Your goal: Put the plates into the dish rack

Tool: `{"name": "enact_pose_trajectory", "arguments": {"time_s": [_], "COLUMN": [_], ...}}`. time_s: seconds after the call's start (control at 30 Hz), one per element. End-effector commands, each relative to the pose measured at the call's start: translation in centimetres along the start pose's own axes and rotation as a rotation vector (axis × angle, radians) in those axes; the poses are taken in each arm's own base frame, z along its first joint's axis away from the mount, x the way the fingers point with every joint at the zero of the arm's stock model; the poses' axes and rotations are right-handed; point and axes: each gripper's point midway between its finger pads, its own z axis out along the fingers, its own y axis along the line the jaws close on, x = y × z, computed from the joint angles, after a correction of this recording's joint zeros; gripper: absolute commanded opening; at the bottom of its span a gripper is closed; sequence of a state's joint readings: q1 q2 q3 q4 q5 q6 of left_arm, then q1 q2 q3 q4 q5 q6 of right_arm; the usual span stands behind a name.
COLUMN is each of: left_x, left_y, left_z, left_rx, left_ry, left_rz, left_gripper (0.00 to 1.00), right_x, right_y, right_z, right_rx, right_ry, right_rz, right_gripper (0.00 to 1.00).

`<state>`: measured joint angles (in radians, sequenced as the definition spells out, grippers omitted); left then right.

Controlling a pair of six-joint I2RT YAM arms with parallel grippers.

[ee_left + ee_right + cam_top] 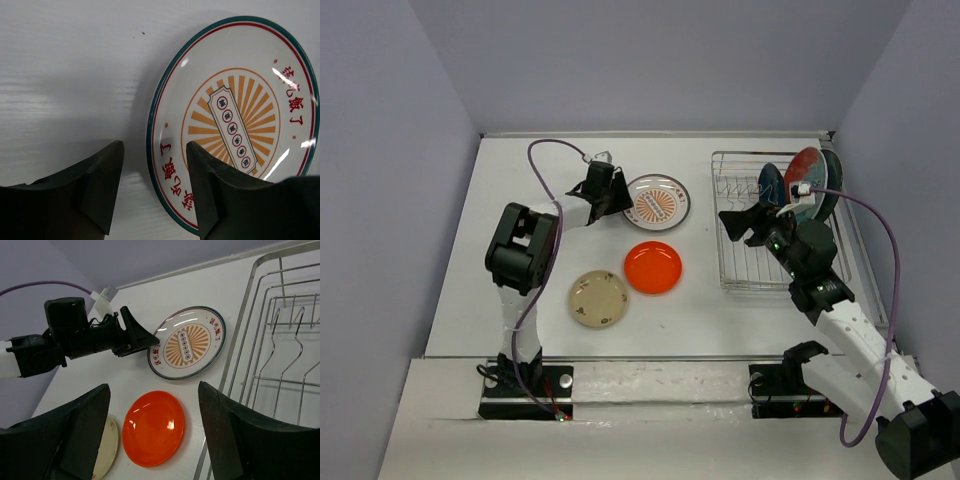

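From above, the dish rack [735,272] at 3 o'clock on the table [520,260] holds three upright plates [807,172] at its 12 o'clock end, so the task looks about half done; the sunburst plate [658,202], orange-red plate [652,266] and cream plate [598,298] lie flat near the centre. The left wrist view shows the left hand [152,190] open, straddling the sunburst plate's rim without gripping it. The right wrist view shows the right hand [152,440] spread wide and empty, with the rack at 3 o'clock.

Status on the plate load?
Left hand open, straddling sunburst plate rim. Right hand open, empty, over dish rack left side, possibly in the way. Three plates racked.
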<state>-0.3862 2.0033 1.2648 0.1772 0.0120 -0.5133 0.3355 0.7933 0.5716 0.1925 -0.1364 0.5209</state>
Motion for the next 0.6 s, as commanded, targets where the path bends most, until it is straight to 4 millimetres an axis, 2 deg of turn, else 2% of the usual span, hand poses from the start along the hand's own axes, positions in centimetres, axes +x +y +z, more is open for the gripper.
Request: {"name": "enact_pose_trajectory", "arguments": {"time_s": [0.0, 0.07, 0.1, 0.13, 0.17, 0.2, 0.23, 0.27, 0.3, 0.33, 0.37, 0.4, 0.43, 0.47, 0.5, 0.53, 0.57], "left_x": [-1.1, -0.9, -0.8, -1.7, -0.8, -1.4, -1.8, -3.7, -4.6, -3.7, -4.1, -6.9, -7.2, -7.5, -7.5, -7.1, -5.0], "left_y": [-2.5, -2.3, -1.8, -1.9, -1.4, -1.2, -1.2, -2.3, -2.4, -1.8, -1.9, -3.2, -3.2, -3.5, -3.6, -3.9, -3.1], "left_z": [1.0, 1.5, 1.6, 1.3, 1.3, 0.5, -0.1, -2.0, -3.2, -4.2, -5.5, -8.9, -10.4, -13.5, -15.0, -16.3, -16.9], "left_rx": [0.101, 0.104, 0.098, 0.112, 0.101, 0.113, 0.122, 0.167, 0.185, 0.181, 0.190, 0.237, 0.250, 0.287, 0.312, 0.345, 0.362], "left_ry": [-0.003, 0.000, 0.000, -0.027, -0.011, -0.041, -0.060, -0.118, -0.146, -0.142, -0.171, -0.276, -0.306, -0.356, -0.374, -0.381, -0.355], "left_rz": [-0.014, -0.028, -0.044, -0.055, -0.063, -0.078, -0.085, -0.092, -0.101, -0.106, -0.106, -0.110, -0.115, -0.127, -0.139, -0.155, -0.175], "left_gripper": [0.57, 0.44, 0.25, 0.17, 0.09, 0.06, 0.06, 0.06, 0.06, 0.06, 0.06, 0.06, 0.06, 0.06, 0.06, 0.06, 0.06], "right_x": [-0.1, 0.0, 0.2, 0.3, 0.5, 0.7, 0.9, 1.1, 1.6, 2.0, 2.3, 2.9, 3.2, 3.7, 3.5, 3.6, 4.0], "right_y": [0.7, 0.7, 0.5, 0.4, 0.3, 0.2, 0.2, 0.2, 0.0, 0.0, 0.0, 0.6, 0.9, 1.7, 2.4, 2.8, 2.9], "right_z": [0.5, 0.6, 0.7, 0.8, 0.9, 1.1, 1.2, 1.4, 1.8, 2.1, 2.4, 2.5, 3.0, 3.1, 3.3, 3.5, 3.7], "right_rx": [-0.042, -0.042, -0.038, -0.035, -0.031, -0.033, -0.034, -0.039, -0.040, -0.046, -0.054, -0.094, -0.114, -0.164, -0.192, -0.217, -0.226], "right_ry": [-0.012, -0.006, -0.002, 0.002, 0.008, 0.018, 0.024, 0.034, 0.058, 0.078, 0.100, 0.136, 0.163, 0.199, 0.210, 0.225, 0.248], "right_rz": [-0.004, -0.007, -0.007, -0.008, -0.010, -0.015, -0.016, -0.020, -0.036, -0.045, -0.051, -0.056, -0.058, -0.055, -0.055, -0.048, -0.035], "right_gripper": [0.76, 0.74, 0.73, 0.73, 0.73, 0.72, 0.72, 0.73, 0.76, 0.82, 0.84, 0.85, 0.87, 0.88, 0.89, 0.89, 0.90]}}
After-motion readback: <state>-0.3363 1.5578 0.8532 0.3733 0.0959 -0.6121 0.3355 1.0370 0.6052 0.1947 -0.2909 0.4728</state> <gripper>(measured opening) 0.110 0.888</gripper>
